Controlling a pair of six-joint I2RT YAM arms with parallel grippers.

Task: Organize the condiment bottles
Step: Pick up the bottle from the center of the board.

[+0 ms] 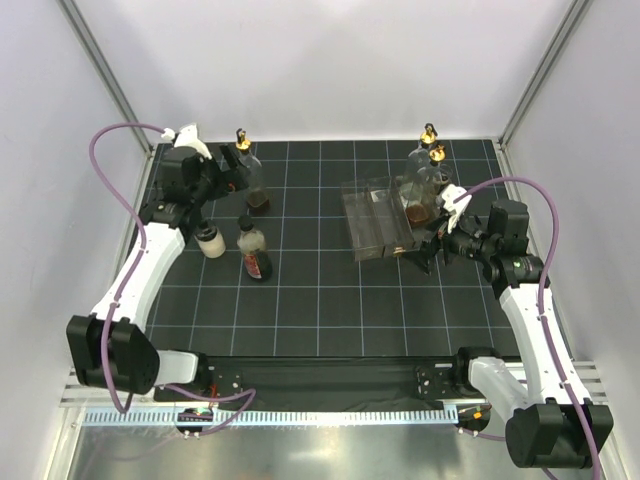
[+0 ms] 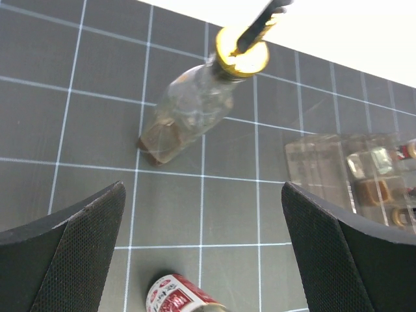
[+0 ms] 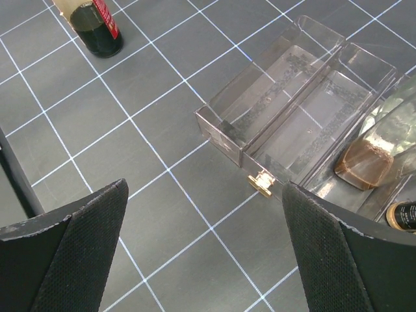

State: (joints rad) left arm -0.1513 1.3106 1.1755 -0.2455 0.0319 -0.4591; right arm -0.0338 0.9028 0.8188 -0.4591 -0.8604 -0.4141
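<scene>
Gaping left jaws: the left gripper (image 2: 203, 214) has its fingers spread wide, with only bare mat (image 2: 78, 130) between them.
Left jaws to nearest bottle: a tall clear gold-topped bottle (image 2: 188, 110) stands upright past the fingertips, a little left of the middle of the gap. It is outside the gap and the fingers do not touch it. A little brown liquid sits at its base.
Left jaws, near side: a red-and-white printed item (image 2: 182, 296) shows at the bottom edge of the left wrist view; what it is cannot be told.
Right jaws: the right gripper (image 3: 203, 208) is also spread wide and holds nothing.
Right jaws to rack: the clear divided rack (image 3: 292, 97) lies just beyond the fingertips, its near corner in line with the gap. Its two long left compartments hold no bottles.
Bottles in rack: a clear bottle with brown liquid (image 3: 367, 162) stands in the right part, a small black-capped bottle (image 3: 406, 214) beside it. From above, a second gold-topped bottle (image 1: 428, 140) stands just behind.
Loose bottles: a dark sauce bottle (image 1: 253, 250) and a pale bottle (image 1: 210, 240) stand near each other on the mat, left of the rack and well apart from it.
</scene>
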